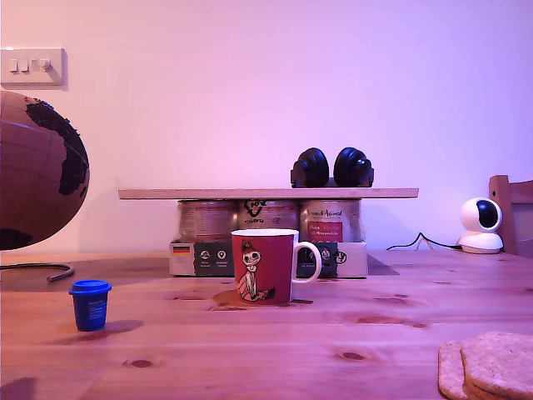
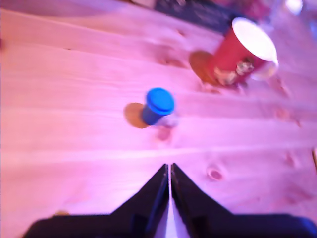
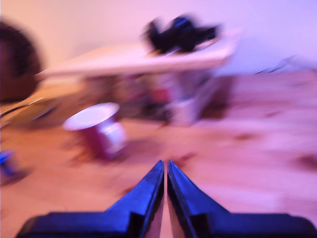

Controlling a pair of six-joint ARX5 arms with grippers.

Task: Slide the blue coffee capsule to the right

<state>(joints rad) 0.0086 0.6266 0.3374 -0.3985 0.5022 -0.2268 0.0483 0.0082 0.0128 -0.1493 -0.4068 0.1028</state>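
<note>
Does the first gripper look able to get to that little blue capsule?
Probably yes. My first gripper is shut and points at the blue capsule, with only bare table between them. The red mug stands off to one side.

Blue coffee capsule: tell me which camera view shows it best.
The exterior view: the blue coffee capsule stands sharp and upright on the table, side on, at that view's left. The first wrist view shows it from above, somewhat blurred. The second wrist view catches only a blurred blue sliver at the frame's edge.
</note>
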